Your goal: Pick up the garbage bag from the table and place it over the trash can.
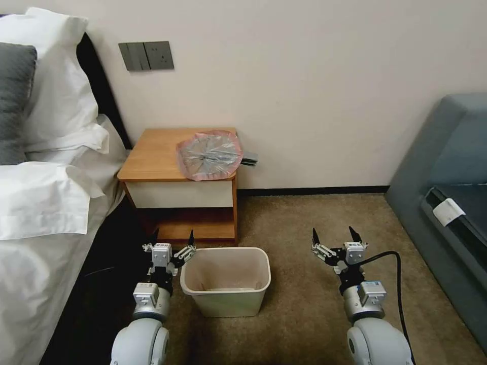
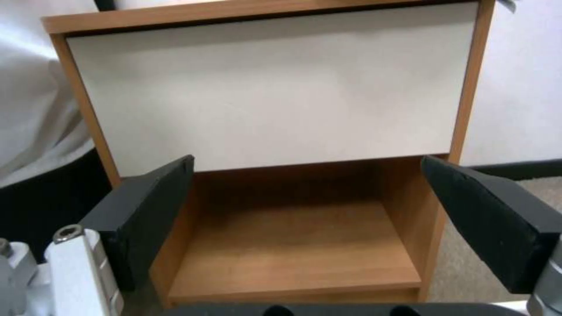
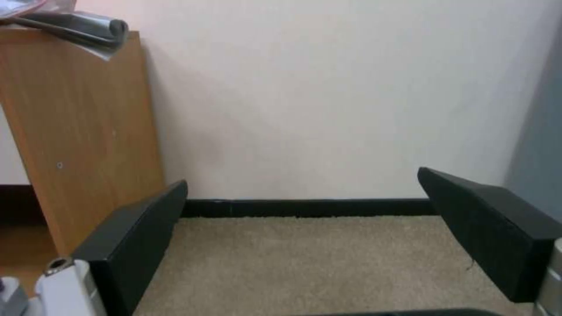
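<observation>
The left gripper (image 1: 172,236) and the right gripper (image 1: 335,234) both hang wide open and hold nothing, one on each side of the trash can (image 1: 225,280), and past them the garbage bag (image 1: 210,155) lies on the table (image 1: 152,157)

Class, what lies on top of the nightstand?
The garbage bag lies on the nightstand, over its right part, overhanging the edge. Whatever sits beneath the bag is hidden.
</observation>
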Controlling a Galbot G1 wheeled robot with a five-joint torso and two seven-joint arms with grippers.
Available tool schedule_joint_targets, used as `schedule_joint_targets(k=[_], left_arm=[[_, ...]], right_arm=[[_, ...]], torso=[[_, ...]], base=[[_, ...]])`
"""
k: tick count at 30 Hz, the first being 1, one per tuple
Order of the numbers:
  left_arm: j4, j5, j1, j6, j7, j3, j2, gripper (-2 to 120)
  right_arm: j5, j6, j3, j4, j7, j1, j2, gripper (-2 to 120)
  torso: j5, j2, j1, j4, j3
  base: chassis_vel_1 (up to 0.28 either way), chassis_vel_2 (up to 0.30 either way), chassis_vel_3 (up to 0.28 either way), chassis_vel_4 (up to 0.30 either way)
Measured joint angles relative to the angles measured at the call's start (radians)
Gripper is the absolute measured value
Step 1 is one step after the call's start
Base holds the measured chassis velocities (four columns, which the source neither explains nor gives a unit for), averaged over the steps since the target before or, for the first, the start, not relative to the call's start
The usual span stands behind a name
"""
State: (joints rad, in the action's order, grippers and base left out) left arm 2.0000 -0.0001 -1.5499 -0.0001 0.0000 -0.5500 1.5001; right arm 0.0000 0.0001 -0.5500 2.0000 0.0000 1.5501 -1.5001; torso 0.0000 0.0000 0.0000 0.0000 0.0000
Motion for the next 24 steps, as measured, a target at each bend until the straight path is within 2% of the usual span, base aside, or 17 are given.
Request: schedule_joint_targets(k=[24], left_arm=[[0.000, 0.000, 0.000, 0.000, 0.000, 0.000, 0.000, 97]], right_arm=[[0.000, 0.000, 0.000, 0.000, 0.000, 0.000, 0.000, 100]], torso=[[0.0000, 0.000, 0.000, 0.0000, 0.000]], base=[[0.000, 0.000, 0.000, 0.000]])
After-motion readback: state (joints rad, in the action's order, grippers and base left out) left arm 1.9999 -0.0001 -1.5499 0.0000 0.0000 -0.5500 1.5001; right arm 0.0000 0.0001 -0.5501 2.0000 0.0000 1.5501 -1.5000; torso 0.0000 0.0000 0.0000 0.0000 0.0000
